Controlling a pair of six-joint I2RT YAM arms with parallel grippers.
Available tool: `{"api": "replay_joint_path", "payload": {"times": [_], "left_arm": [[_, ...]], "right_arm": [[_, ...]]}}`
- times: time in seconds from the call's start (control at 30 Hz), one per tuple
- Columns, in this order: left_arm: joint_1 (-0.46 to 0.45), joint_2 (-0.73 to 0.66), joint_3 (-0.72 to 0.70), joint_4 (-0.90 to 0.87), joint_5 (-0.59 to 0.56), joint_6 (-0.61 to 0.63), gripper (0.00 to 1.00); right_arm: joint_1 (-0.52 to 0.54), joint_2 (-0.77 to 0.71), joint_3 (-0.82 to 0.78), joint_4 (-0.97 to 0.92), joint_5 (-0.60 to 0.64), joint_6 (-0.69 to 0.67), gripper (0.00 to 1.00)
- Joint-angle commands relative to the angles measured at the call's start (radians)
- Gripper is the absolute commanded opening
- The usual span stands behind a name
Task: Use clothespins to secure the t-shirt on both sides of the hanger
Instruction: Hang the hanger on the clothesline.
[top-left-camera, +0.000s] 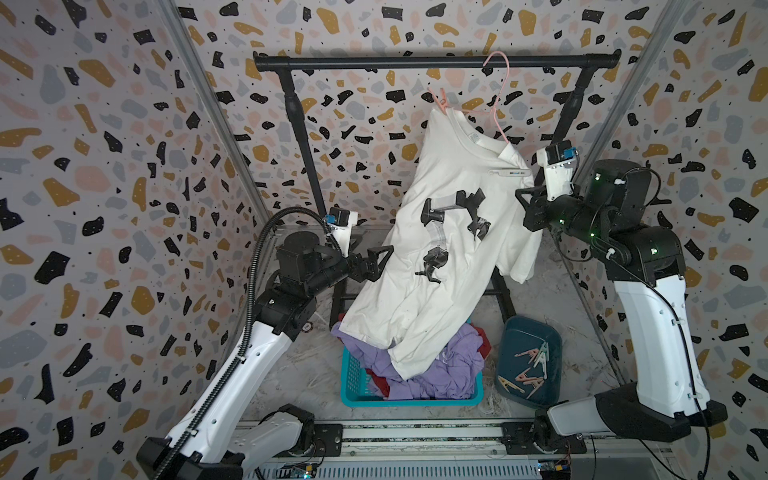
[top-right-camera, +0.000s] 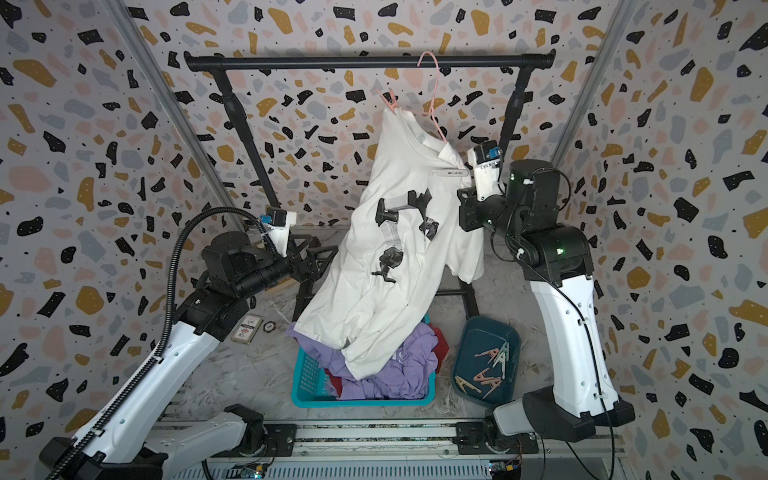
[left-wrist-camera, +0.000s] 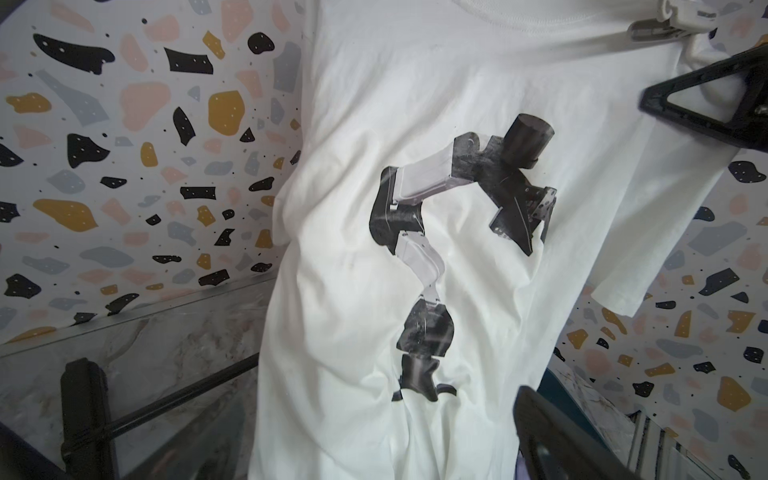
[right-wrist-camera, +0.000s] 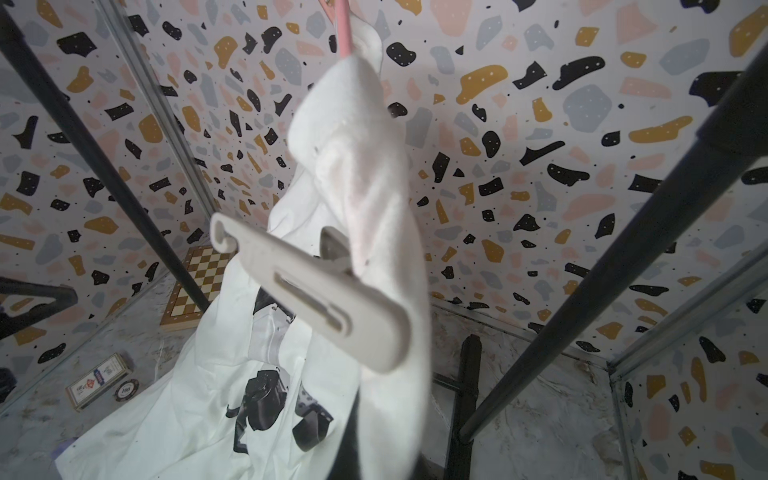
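Note:
A white t-shirt (top-left-camera: 440, 249) with a robot-arm print hangs askew from a pink hanger (top-left-camera: 498, 83) on the black rail. A pink clothespin (top-left-camera: 440, 102) grips its left shoulder. A whitish clothespin (top-left-camera: 511, 172) (right-wrist-camera: 316, 299) is clipped on the fabric at the right shoulder; whether it also grips the hanger I cannot tell. My right gripper (top-left-camera: 521, 195) is shut on the t-shirt's right shoulder fabric just below that pin. My left gripper (top-left-camera: 380, 262) stands open beside the shirt's left edge, holding nothing. Several spare clothespins (top-left-camera: 532, 365) lie in a tray.
The dark teal tray (top-left-camera: 528, 332) sits on the floor at the right. A turquoise laundry basket (top-left-camera: 353, 382) with purple and red clothes stands under the shirt's hem. The rack's black rail (top-left-camera: 415, 62) and legs frame the shirt. A card box (top-right-camera: 248, 328) and a chessboard (right-wrist-camera: 199, 282) lie at the left.

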Motion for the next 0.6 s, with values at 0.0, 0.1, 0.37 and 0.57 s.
{"api": "replay_joint_path", "payload": {"times": [0.0,0.1,0.37,0.57], "left_arm": [[0.001,-0.017,-0.008,0.063,0.039,-0.028,0.99],[0.002,-0.007,-0.010,0.075,0.048,-0.036,0.99],[-0.004,0.017,-0.019,0.105,0.071,-0.058,0.99],[-0.027,0.061,-0.015,0.136,0.099,-0.080,1.00]], "right_arm": [[-0.102,0.011,0.080,0.105,-0.066,0.077,0.00],[-0.150,0.021,0.072,0.142,-0.107,0.099,0.00],[-0.179,0.025,0.052,0.186,-0.146,0.107,0.00],[-0.183,0.028,-0.012,0.179,-0.167,0.115,0.00]]}}
